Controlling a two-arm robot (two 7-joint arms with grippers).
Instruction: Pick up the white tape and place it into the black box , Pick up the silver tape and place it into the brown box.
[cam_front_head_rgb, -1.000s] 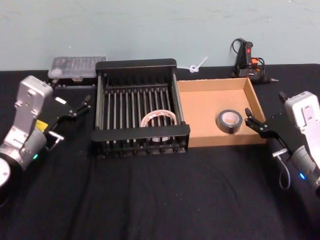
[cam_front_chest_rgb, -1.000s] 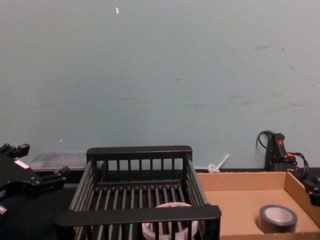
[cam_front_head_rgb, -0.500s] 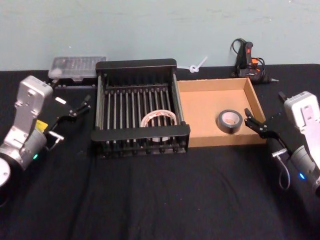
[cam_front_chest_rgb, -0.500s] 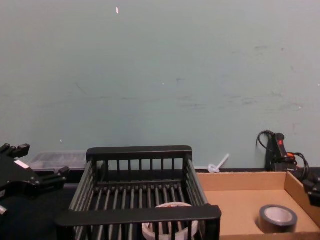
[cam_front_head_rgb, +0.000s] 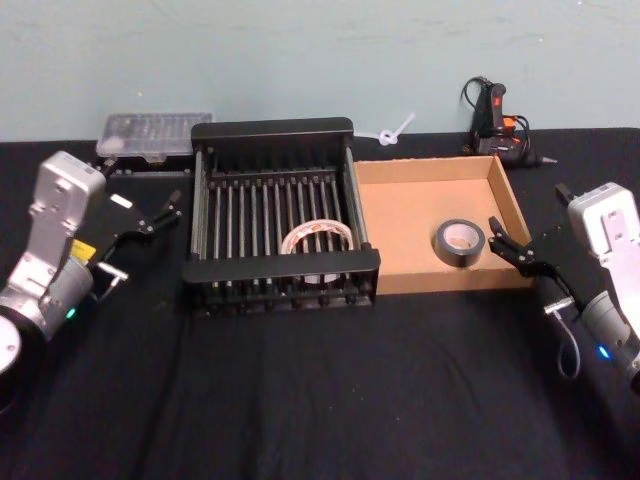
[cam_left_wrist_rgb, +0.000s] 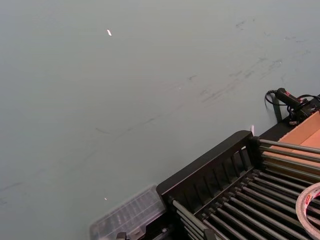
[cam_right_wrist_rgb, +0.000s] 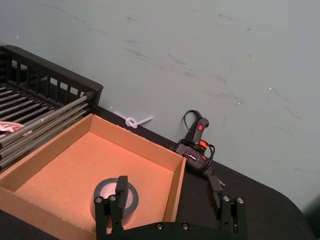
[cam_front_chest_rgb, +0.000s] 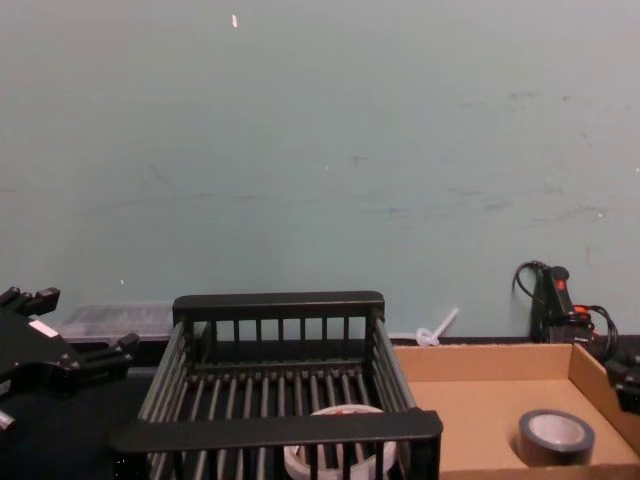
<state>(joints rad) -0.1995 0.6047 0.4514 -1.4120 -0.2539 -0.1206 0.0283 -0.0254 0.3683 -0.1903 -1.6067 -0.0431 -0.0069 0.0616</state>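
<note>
You see the white tape (cam_front_head_rgb: 318, 237) lying in the black box (cam_front_head_rgb: 272, 131), the silver tape (cam_front_head_rgb: 459, 241) in the brown box (cam_front_head_rgb: 420, 169). Left gripper (cam_front_head_rgb: 160, 216) and right gripper (cam_front_head_rgb: 520, 250) flank them, fingers apart, empty.

We count two tape rolls, the white tape (cam_front_head_rgb: 318, 238) and the silver tape (cam_front_head_rgb: 459, 242); two boxes, the black box (cam_front_head_rgb: 273, 131) and the brown box (cam_front_head_rgb: 415, 205); one glue gun (cam_front_head_rgb: 492, 118).

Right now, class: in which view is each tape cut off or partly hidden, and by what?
Left wrist view: the white tape is cut by the frame's edge. Chest view: it sits behind the black box's front rim. Right wrist view: a finger of the right gripper overlaps the silver tape.
</note>
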